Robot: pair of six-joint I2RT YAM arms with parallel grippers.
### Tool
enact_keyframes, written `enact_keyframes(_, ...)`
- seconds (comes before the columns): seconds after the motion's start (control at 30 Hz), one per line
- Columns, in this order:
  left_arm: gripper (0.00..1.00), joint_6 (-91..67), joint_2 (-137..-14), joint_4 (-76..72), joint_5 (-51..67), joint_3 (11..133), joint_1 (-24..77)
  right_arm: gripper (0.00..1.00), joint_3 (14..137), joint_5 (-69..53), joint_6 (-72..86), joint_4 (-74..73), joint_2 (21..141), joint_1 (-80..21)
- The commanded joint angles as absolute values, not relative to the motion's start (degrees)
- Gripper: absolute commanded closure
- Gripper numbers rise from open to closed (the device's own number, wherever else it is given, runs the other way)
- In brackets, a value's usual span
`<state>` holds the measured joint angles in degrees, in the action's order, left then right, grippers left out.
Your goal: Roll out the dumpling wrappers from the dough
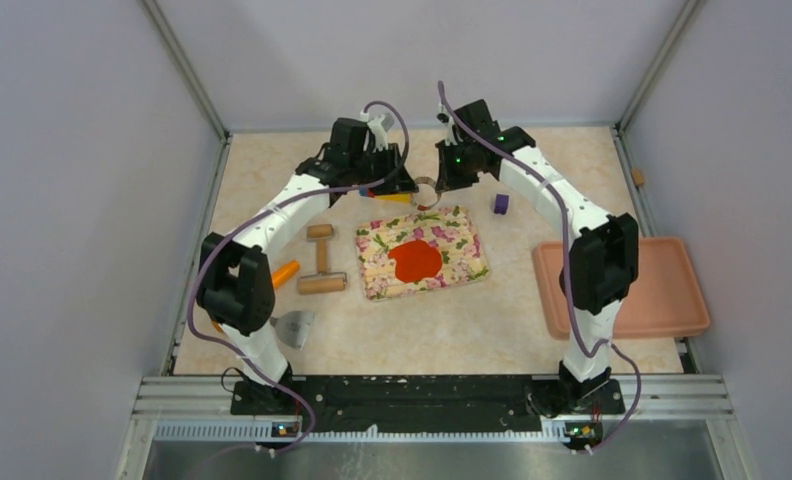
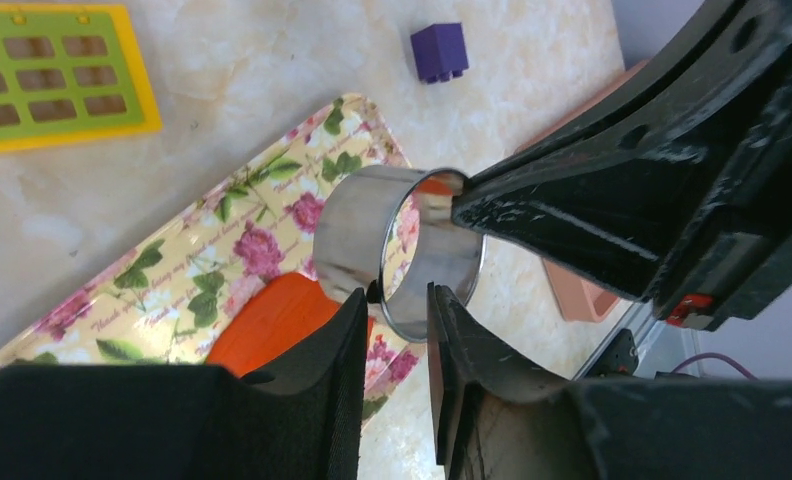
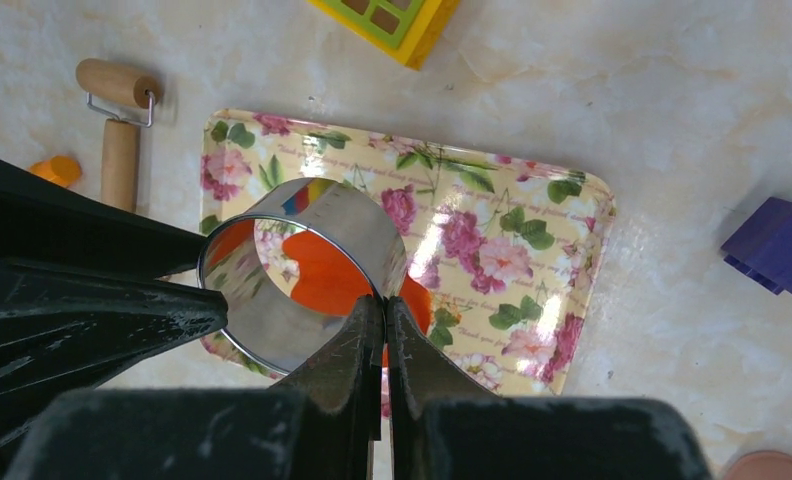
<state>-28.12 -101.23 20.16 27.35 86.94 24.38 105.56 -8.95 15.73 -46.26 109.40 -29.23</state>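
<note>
On the table (image 1: 532, 330) both arms met over the far edge of the floral tray (image 1: 382, 240). The dough (image 1: 416, 261) lay flat in the tray's middle as a red-orange patch, and we saw no cut wrappers on it. The rolling pin (image 1: 321, 262) sat left of the tray, apart from it. The metal ring (image 2: 372, 235) hung in the air between the two grippers, above the tray. The right gripper (image 3: 384, 310) was pinched tight on the ring's thin wall. The left gripper (image 2: 397, 330) straddled the opposite wall with a gap showing, partly open and not yet clamped as far as we could see. We judged this the start of a two-handed hold on the ring. To do it well, the left fingers should close fully on the wall while the right keeps its hold, keeping the ring level so it meets the dough squarely.
</note>
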Motion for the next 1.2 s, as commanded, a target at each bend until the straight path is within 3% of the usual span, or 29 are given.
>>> enact_keyframes(0.0, 0.71, -29.1, -101.0, 19.2, 25.7, 83.7, 24.6, 1.00, 108.5, -8.0, 16.6, -44.1, 109.9, -29.7)
enact_keyframes(0.33, 0.99, -30.6, -103.9, 17.3, 25.3, 78.5, 24.6, 1.00, 101.1, -16.0, 17.0, -43.6, 111.6, -29.7)
enact_keyframes(0.67, 1.00, -29.8, -104.6, 16.9, 27.3, 73.8, 24.6, 1.00, 96.1, -22.6, 15.4, -42.8, 117.2, -29.7)
enact_keyframes(1.17, 1.00, -29.1, -103.3, 20.1, 30.5, 71.4, 24.6, 1.00, 91.1, -24.8, 17.9, -43.4, 115.7, -29.8)
